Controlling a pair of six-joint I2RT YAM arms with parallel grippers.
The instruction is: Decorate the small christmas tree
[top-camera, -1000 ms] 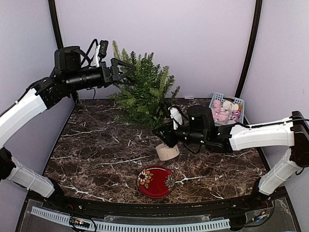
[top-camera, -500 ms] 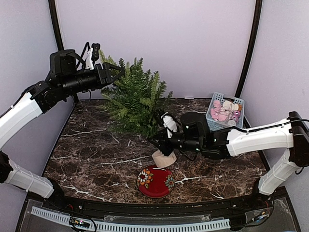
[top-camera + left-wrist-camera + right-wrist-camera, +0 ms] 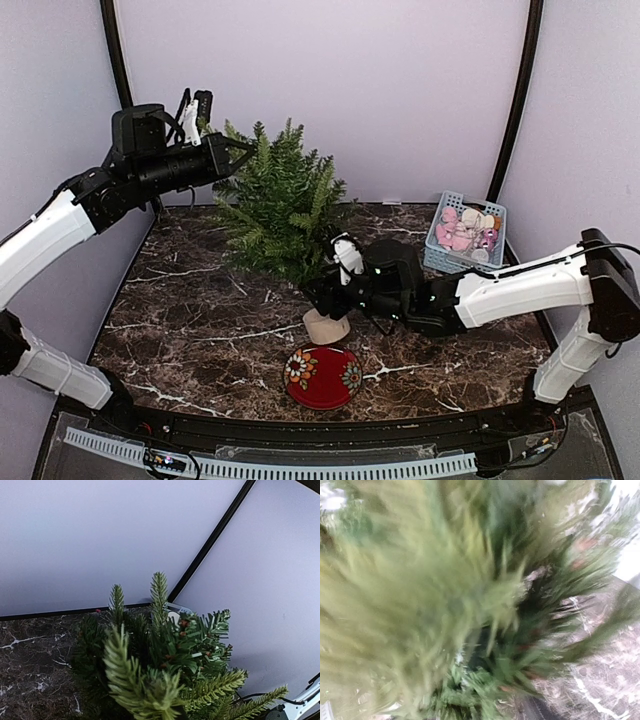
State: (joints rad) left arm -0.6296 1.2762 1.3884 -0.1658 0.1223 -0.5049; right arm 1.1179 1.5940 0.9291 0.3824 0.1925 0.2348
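Right wrist view blurred, all small christmas tree (image 3: 445,605) needles. Right gripper (image 3: 320,297) opening hidden among branches.

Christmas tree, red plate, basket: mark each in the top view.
small christmas tree (image 3: 280,205), top view, middle foliage.
red plate (image 3: 322,378), top view, centre.
basket (image 3: 450,258), top view, near wall.

White shells on the long links of the left arm (image 3: 60,225) and right arm (image 3: 520,285), chunky black joints, black left hand (image 3: 243,152), loose black cables (image 3: 185,105) looping over its wrist.
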